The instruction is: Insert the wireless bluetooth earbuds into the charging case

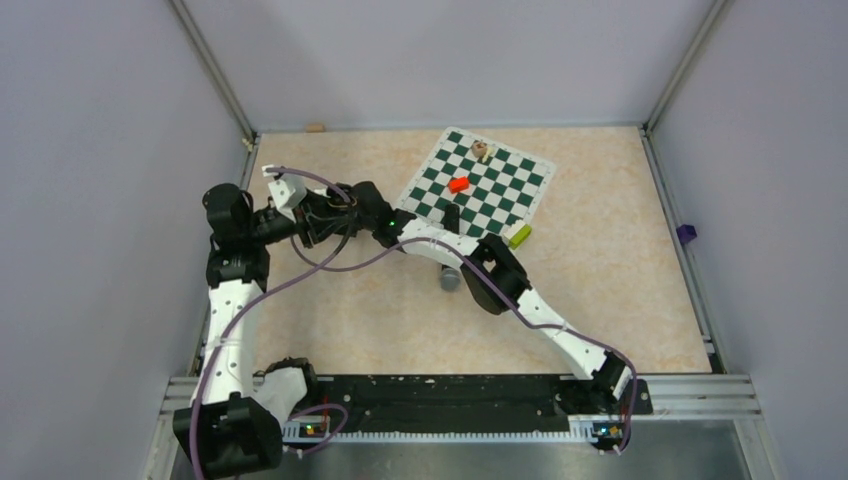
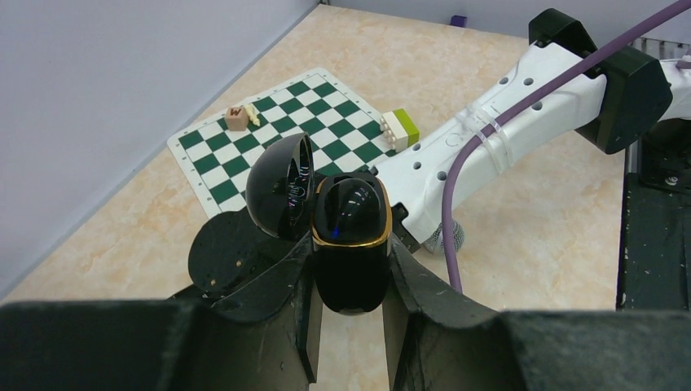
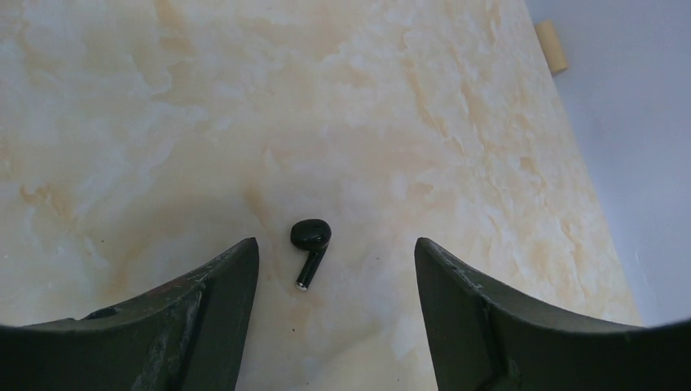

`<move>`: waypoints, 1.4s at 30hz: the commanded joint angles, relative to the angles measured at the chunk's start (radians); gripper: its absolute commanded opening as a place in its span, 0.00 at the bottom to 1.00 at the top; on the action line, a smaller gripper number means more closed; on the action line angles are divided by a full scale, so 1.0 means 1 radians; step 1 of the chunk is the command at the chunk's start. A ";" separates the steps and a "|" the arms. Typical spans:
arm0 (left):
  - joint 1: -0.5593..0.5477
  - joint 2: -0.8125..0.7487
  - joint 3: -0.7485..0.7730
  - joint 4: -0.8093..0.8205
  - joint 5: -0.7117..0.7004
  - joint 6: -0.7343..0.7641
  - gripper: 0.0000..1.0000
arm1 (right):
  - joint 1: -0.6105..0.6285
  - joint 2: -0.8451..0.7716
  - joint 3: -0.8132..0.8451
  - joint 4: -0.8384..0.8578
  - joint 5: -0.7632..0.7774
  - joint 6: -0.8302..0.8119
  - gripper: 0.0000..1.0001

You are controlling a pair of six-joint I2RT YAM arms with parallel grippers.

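Note:
A glossy black charging case (image 2: 350, 244) with a gold rim is held above the table, my left gripper (image 2: 352, 273) shut on its lower body. Its domed lid (image 2: 281, 186) stands open to the left. In the top view my left gripper (image 1: 372, 212) is over the left part of the table, close to the right arm's wrist (image 1: 440, 245). One black earbud (image 3: 310, 236) lies on the marble tabletop with its stem pointing toward the camera. My right gripper (image 3: 336, 244) is open above it, with the bud between the fingers, nearer the left one and touching neither. No other earbuds show.
A green-and-white chess mat (image 1: 480, 185) lies at the back, with a red piece (image 1: 459, 184) and a wooden cube (image 1: 481, 150) on it. A yellow-green block (image 1: 520, 236) sits at its corner. A microphone (image 1: 450, 277) lies under the right arm.

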 commanded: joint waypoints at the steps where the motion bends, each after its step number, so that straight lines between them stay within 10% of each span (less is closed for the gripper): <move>1: 0.007 0.006 0.038 -0.059 0.014 0.063 0.00 | 0.029 -0.012 -0.014 0.025 -0.042 -0.055 0.71; 18: 0.006 0.032 0.064 -0.151 0.023 0.146 0.00 | 0.043 0.121 0.038 0.203 0.210 -0.350 0.73; 31: 0.002 0.035 0.071 -0.179 0.037 0.170 0.00 | 0.011 0.015 -0.061 0.079 0.394 -0.249 0.71; 42: 0.002 0.032 0.075 -0.193 0.036 0.181 0.00 | -0.079 -0.110 0.006 -0.063 0.020 0.075 0.70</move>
